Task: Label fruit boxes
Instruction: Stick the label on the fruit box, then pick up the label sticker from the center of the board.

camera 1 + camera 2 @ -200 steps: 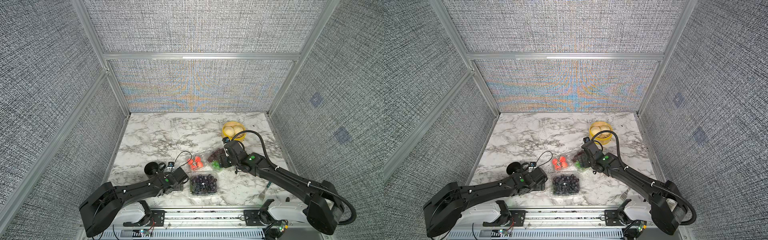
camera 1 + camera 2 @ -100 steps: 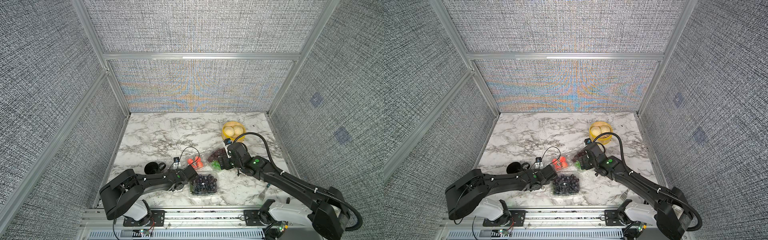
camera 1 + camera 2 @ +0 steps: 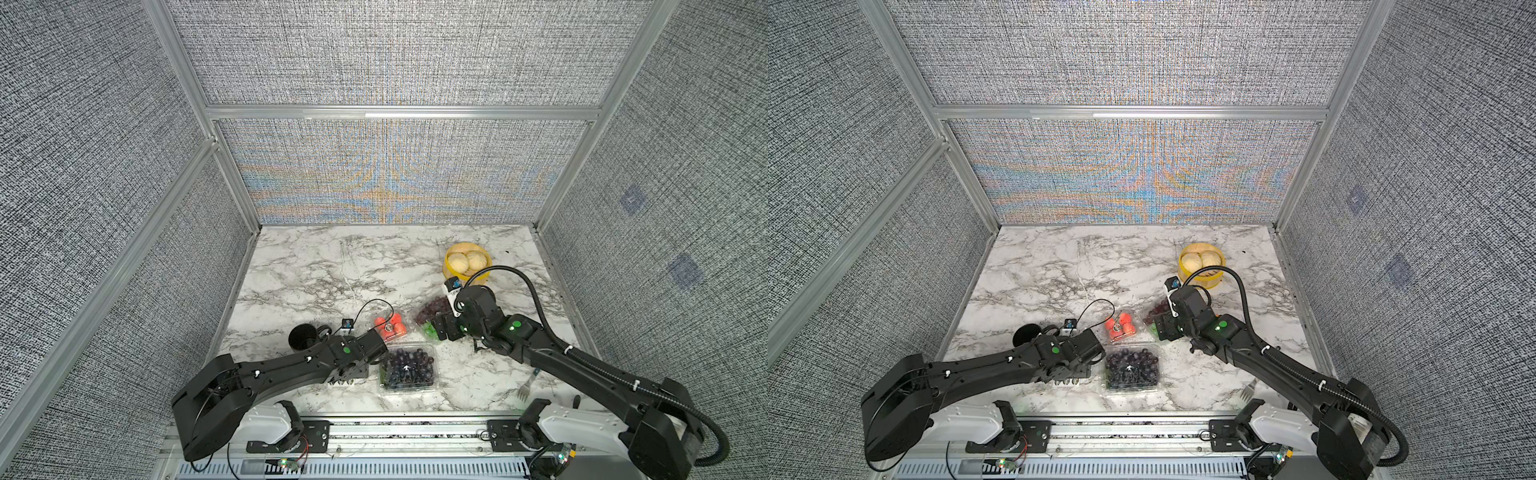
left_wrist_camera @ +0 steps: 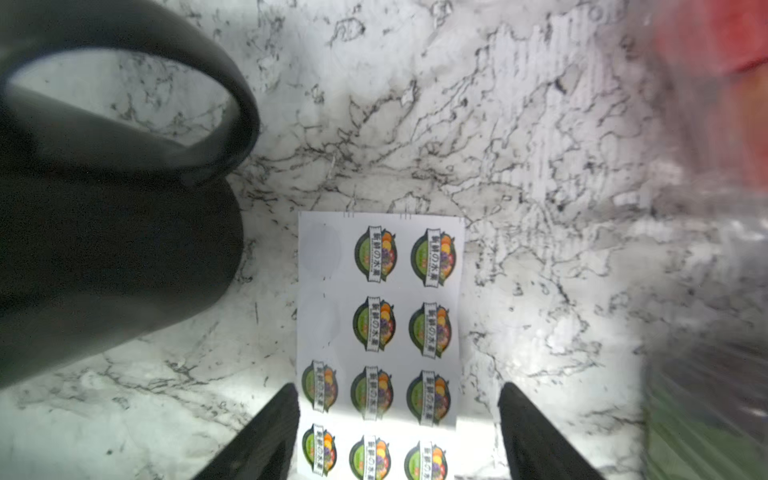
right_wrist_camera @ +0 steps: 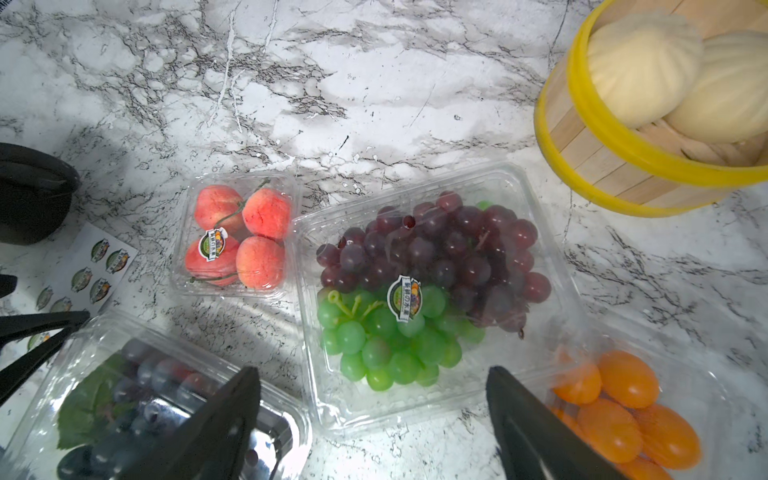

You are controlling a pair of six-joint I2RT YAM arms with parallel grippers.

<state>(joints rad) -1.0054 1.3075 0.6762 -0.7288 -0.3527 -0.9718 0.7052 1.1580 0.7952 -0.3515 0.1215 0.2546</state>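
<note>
In both top views the fruit boxes are clustered at the front centre of the marble worktop: the red-fruit box, the mixed grape box partly hidden under the right arm, and the dark grape box nearest the front edge. A yellow steamer basket is seen toward the back right, a black cup to the left, a fork near the front edge. The rear half of the worktop is left open except for the basket.

In the left wrist view the left claw is spread over the sticker sheet, nothing pinched; two round spots on the sheet are blank.

In the right wrist view the right claw is spread above the mixed grape box, which carries a round label; the red-fruit box is labelled too. The orange-fruit box lies just beside it, and the dark grape box is seen with no label.
</note>
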